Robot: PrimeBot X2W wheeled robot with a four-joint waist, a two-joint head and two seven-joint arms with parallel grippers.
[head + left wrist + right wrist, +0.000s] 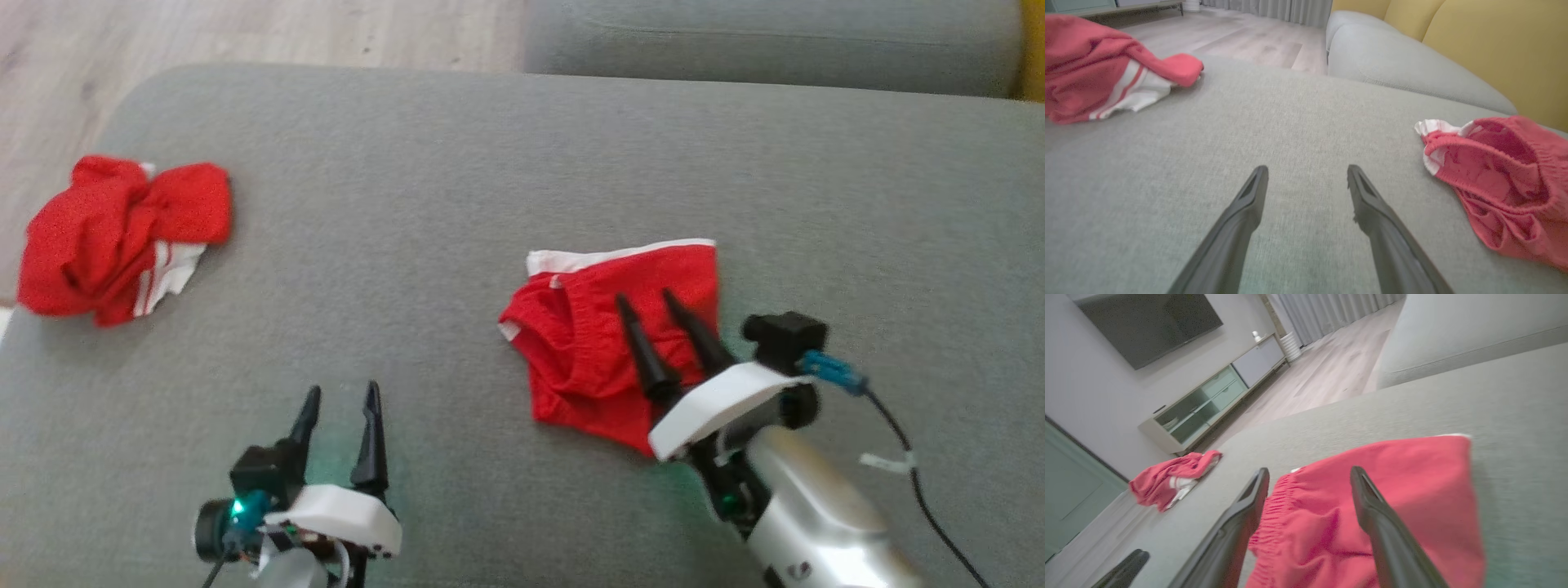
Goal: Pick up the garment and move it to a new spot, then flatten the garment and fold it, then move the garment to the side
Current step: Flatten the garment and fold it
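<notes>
The garment [571, 351], red shorts with a white band, lies folded into a compact shape on the grey sofa seat [457, 163], right of centre. My right gripper [646, 297] hovers over it, open, both fingers spread above the red cloth and holding nothing; the right wrist view shows the garment [1412, 490] beneath the open right gripper [1309, 470]. My left gripper [343, 389] stands open over bare cushion at the lower left. In the left wrist view the left gripper [1307, 167] points across bare seat, with the garment [1502, 183] off to its right.
A second red garment with white stripes [114, 237] lies crumpled at the seat's far left edge, beside wooden floor [245, 33]. Another grey cushion [767, 37] sits beyond the seat. Yellow back cushions [1494, 41] rise on the right. A TV cabinet [1208, 404] stands across the room.
</notes>
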